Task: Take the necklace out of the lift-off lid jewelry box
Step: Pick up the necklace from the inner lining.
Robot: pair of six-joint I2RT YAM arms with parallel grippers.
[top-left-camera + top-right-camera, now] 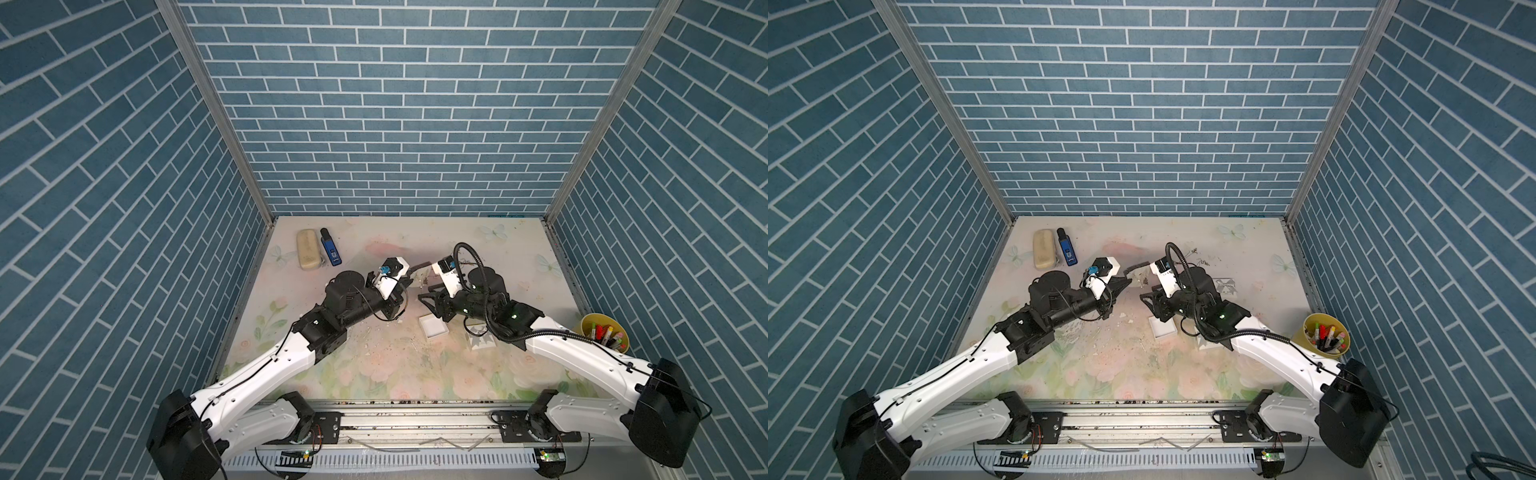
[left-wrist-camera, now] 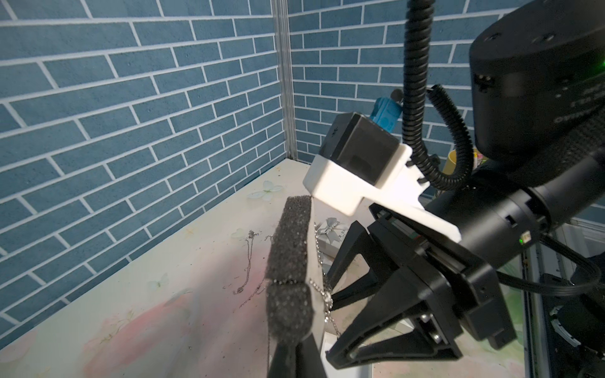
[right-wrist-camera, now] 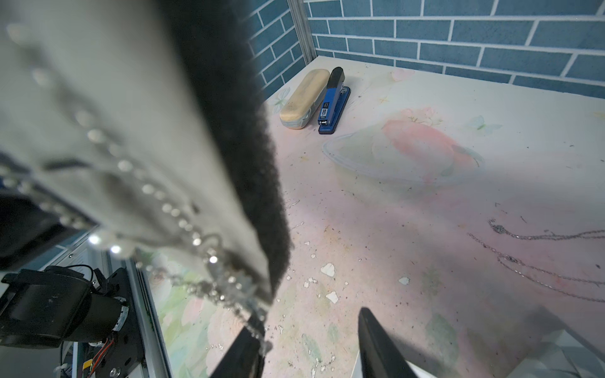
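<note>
Left gripper pinches black foam insert pad carrying beaded silver necklace; right gripper waits beside it, jaws spread. Should close on chain only, then pull off gently.

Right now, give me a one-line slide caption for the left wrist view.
Left fingers pinch the foam pad, necklace draped on its white face, right fingers open beside it.
</note>
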